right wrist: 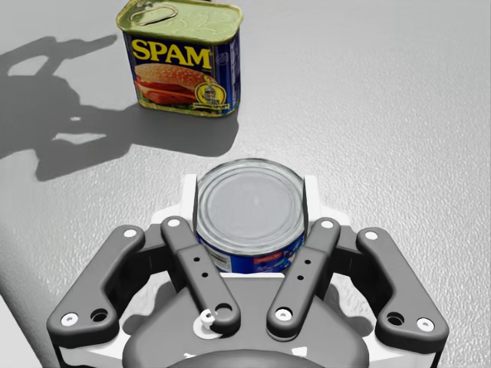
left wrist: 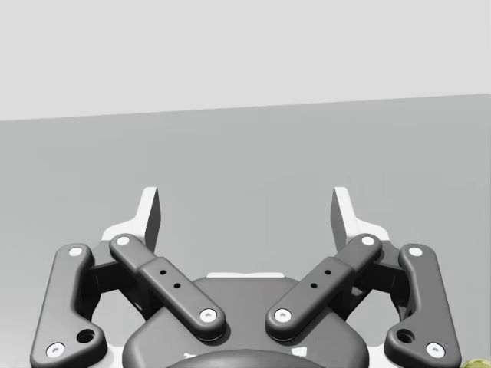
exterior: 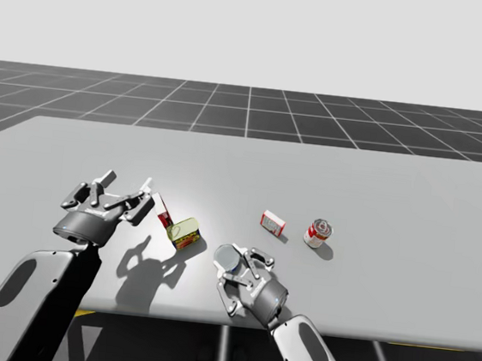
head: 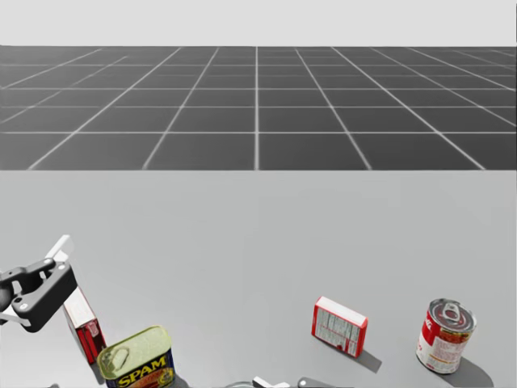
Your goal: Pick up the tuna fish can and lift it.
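The tuna fish can (right wrist: pixel 249 211) is a low round tin with a plain silver lid and a blue label. It sits between the fingers of my right gripper (right wrist: pixel 250 188), which is shut on it from both sides. In the high view the can (exterior: pixel 229 256) and right gripper (exterior: pixel 234 264) are near the table's front edge, right of the middle. I cannot tell whether the can rests on the table or hangs just above it. My left gripper (left wrist: pixel 245 207) is open and holds nothing; it hovers at the front left (exterior: pixel 130 182).
A yellow and blue rectangular tin (exterior: pixel 185 232) stands to the left of the tuna can. A tall red and white box (exterior: pixel 162 213) stands close beside my left gripper. Farther right are a small red and white box (exterior: pixel 273 224) and a red and white can (exterior: pixel 318 233).
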Controlling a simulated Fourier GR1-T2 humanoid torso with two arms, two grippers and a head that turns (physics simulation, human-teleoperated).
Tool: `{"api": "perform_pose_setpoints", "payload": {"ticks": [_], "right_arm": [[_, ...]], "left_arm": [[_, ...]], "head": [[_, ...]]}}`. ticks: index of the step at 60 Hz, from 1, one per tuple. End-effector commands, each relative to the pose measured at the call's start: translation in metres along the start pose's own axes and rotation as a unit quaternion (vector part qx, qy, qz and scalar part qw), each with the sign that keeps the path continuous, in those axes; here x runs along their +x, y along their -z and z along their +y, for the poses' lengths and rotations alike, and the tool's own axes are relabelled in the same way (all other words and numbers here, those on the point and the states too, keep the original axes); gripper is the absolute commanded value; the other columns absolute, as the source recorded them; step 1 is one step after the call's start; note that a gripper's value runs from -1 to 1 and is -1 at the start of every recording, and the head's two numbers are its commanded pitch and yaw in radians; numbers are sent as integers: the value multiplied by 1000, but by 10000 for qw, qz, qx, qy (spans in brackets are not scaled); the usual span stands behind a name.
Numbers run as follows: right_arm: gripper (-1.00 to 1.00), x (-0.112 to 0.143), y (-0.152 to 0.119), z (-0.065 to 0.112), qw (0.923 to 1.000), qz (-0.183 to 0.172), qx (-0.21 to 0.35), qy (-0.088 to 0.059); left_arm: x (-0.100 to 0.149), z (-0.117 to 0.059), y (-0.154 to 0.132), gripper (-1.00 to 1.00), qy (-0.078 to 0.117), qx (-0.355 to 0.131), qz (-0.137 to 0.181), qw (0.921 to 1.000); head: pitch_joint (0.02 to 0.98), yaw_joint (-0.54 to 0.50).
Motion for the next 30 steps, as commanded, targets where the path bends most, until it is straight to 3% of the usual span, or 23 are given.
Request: {"api": "perform_pose_setpoints", "payload": {"ticks": [1, 5, 9, 30], "right_arm": [[891, -7, 0, -9, 9984, 69, -555, 64], [917, -6, 1, -11, 9978, -5, -662, -90], [964, -1, 0, -11, 9973, -105, -716, -102], [985, 54, -14, -11, 9920, -769, -894, -448]], "left_arm": [[-1, 1, 0, -1000, -6, 7, 6, 10000], [0, 1, 0, -1000, -10, 9, -1, 10000], [1, 1, 0, -1000, -18, 13, -10, 10000], [2, 4, -1, -1000, -42, 24, -29, 10000]], "head": [[504, -6], [507, -11], [511, -14], [504, -24]]}}
